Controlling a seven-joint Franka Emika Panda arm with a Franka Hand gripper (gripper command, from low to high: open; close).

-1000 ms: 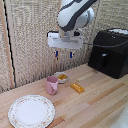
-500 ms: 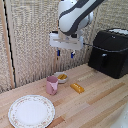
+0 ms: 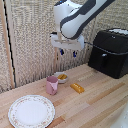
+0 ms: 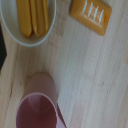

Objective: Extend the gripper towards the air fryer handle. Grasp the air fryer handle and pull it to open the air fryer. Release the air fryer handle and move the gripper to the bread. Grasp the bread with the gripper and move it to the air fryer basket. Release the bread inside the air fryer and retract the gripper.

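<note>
My gripper (image 3: pixel 68 52) hangs open and empty in the air, above the table and over the bowl and mug. The black air fryer (image 3: pixel 111 50) stands at the exterior view's right, well apart from the gripper. Its basket front (image 3: pixel 101 60) sits flush with the body, and the dark air fryer handle (image 3: pixel 104 62) juts from it. The bread (image 3: pixel 77 88), a small golden-brown oblong, lies on the wooden table below and to the right of the gripper. It also shows in the wrist view as the bread (image 4: pixel 92 15). My fingers are out of the wrist view.
A pink mug (image 3: pixel 52 85) (image 4: pixel 37 105) stands beside a small white bowl (image 3: pixel 56 75) (image 4: pixel 10 32) of yellow food. A patterned white plate (image 3: pixel 31 110) lies near the table's front. A woven screen forms the backdrop.
The arm and its gripper have drifted a little towards the exterior view's right, nearer the air fryer. Nothing on the table has moved.
</note>
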